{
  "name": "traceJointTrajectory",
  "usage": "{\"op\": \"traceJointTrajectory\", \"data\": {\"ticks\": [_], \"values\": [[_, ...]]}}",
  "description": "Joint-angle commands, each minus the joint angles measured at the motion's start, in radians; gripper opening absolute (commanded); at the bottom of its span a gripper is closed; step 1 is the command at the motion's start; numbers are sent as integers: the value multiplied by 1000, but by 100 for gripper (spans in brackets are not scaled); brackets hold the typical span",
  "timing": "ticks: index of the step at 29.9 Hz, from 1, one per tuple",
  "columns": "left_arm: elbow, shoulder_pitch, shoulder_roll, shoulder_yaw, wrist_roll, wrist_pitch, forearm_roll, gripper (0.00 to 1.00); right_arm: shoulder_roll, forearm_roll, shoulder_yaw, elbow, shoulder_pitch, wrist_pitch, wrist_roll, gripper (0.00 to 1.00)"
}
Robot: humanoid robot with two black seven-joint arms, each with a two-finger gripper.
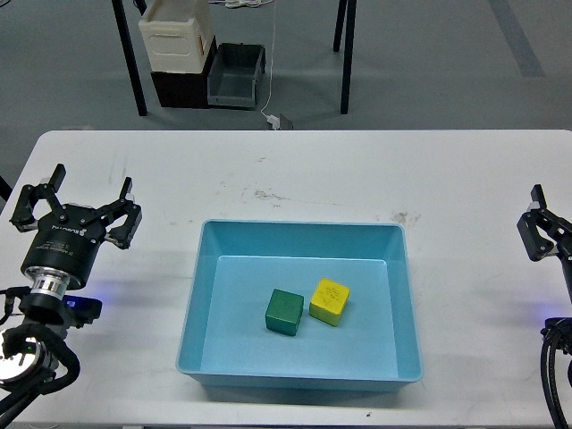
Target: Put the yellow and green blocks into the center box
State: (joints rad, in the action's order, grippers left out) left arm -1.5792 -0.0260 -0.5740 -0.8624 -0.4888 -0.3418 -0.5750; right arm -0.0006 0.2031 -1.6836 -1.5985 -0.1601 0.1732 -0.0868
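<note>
Blue tray holds green block beside yellow block, between left tool, spread empty, and right tool, state unclear.

Glossy plastic tray, matt scuffed white table

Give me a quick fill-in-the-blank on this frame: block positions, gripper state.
1. Both blocks rest on the floor of the light blue ____.
2. The green block sits to the ____ of the yellow block in the head view.
3. The left gripper holds nothing and its fingers are spread ____.
4. The tray sits on a ____ table.

Missing words: tray; left; open; white
</note>
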Motion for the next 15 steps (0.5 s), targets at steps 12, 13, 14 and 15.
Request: {"op": "traceJointTrajectory", "data": {"ticks": [12,13,14,15], "values": [[-21,80,54,-4,0,-72,-39,100,1,22,-1,2,-16,11,6,100],[-21,78,54,-7,0,-72,-39,100,1,22,-2,2,-16,11,6,100],[-21,78,54,-9,0,-72,-39,100,1,22,-1,2,-15,11,6,100],[-21,78,54,-10,0,-72,-39,100,1,22,-1,2,-15,11,6,100]]}}
